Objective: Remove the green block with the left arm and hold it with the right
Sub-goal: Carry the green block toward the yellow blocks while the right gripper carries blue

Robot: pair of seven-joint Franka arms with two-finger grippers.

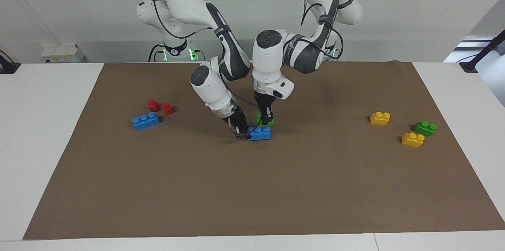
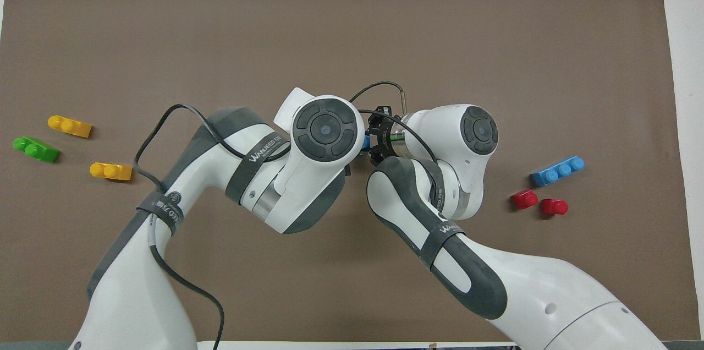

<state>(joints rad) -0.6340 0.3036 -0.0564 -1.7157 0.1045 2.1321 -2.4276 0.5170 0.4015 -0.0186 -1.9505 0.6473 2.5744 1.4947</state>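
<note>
Slim black fingers of the left gripper [image 1: 268,118] pinch the small glossy green two-stud plastic block [image 1: 263,120], raised just above the blue studded brick [image 1: 260,133], which the right gripper [image 1: 241,132] clamps on the matte brown mat [image 1: 252,188].

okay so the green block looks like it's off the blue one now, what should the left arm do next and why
Probably carry it a little higher and aside. The left gripper holds the green block just above the blue brick, which the right gripper pins at one end on the mat, so clearance is slight.
</note>
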